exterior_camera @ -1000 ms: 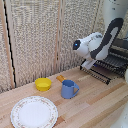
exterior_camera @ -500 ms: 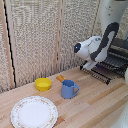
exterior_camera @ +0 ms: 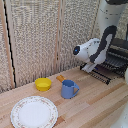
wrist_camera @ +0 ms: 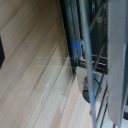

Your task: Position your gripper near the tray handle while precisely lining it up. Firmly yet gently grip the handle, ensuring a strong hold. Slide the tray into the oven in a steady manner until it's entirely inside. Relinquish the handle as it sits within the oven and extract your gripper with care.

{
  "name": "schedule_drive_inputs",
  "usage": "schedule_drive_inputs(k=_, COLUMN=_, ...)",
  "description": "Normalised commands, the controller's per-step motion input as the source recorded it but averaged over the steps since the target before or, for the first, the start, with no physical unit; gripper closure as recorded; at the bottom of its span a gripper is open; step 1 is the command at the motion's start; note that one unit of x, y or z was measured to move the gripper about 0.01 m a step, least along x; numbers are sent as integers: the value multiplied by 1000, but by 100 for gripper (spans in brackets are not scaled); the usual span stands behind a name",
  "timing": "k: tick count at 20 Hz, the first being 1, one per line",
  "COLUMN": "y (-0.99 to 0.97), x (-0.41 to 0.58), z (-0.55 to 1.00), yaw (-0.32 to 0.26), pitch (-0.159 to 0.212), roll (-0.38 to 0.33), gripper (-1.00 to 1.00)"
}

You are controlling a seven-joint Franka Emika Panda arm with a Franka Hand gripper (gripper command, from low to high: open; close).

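Observation:
My gripper (exterior_camera: 90, 68) hangs from the white hand at the exterior view's right, right at the front edge of the tray (exterior_camera: 104, 75). The tray is a dark wire rack sticking out of the dark oven (exterior_camera: 119, 56). The tray handle (exterior_camera: 98, 78) is the thin bar along the rack's front edge, just below the fingers. In the wrist view, a dark edge with a blue patch (wrist_camera: 74, 48) lies beside blurred grey rack bars (wrist_camera: 86, 55) over the wooden table (wrist_camera: 35, 65). The jaws are open, not closed on the bar.
A blue mug (exterior_camera: 69, 90) stands on the table in front of the rack. A yellow bowl (exterior_camera: 43, 84), a small orange object (exterior_camera: 60, 78) and a round patterned plate (exterior_camera: 34, 111) lie towards the exterior view's left. A woven screen stands behind.
The hand has sunk slightly towards the rack's front edge. The rack and the other objects have not moved.

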Motion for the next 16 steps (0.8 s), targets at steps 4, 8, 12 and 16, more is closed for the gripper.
schedule_drive_inputs(k=4, y=-62, x=44, z=-168, yaw=21, pitch=11, roll=-65, gripper=100)
schedule_drive_inputs(k=8, y=-12, x=36, z=-176, yaw=21, pitch=13, roll=-81, gripper=100)
schedule_drive_inputs(k=12, y=-61, x=11, z=-124, yaw=32, pitch=10, roll=-66, gripper=100)
schedule_drive_inputs(k=16, y=-484, x=-74, z=92, yaw=35, pitch=-1, roll=-12, gripper=100)
